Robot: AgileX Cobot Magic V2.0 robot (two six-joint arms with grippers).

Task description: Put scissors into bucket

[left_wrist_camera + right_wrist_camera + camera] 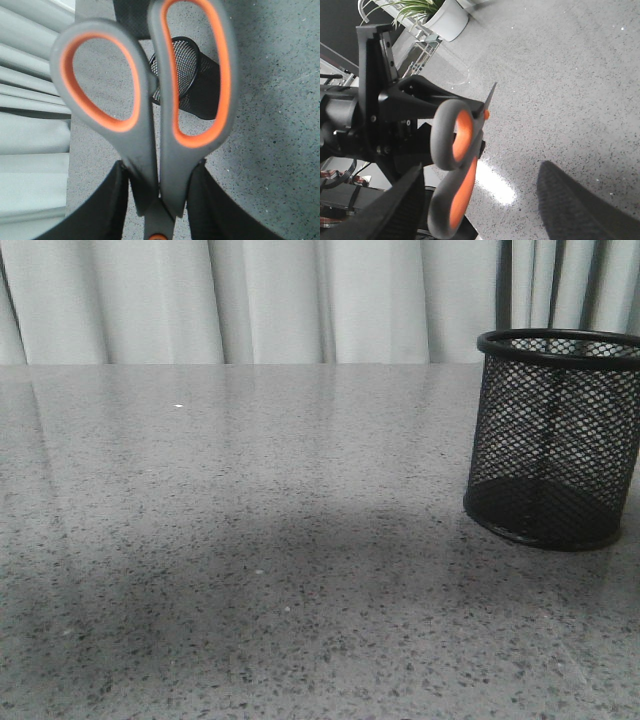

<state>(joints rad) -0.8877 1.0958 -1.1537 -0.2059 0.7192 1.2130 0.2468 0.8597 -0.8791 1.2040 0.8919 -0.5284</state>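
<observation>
The left tool point(159, 200) is clenched on the scissors point(150, 100); the bucket point(553, 440), frame right, awaits them; the right tool point(480, 210) is spread, empty.

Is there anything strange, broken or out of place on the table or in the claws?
Nothing stands out. The bucket stands upright and undamaged on the table. The left claw grips the scissors near the pivot, handles free. The right claw holds nothing.

A grey speckled stone worktop point(250, 540) carries the bucket point(552, 440), a black wire-mesh cup standing upright at its right side. A broad soft shadow falls across the worktop's near part.
</observation>
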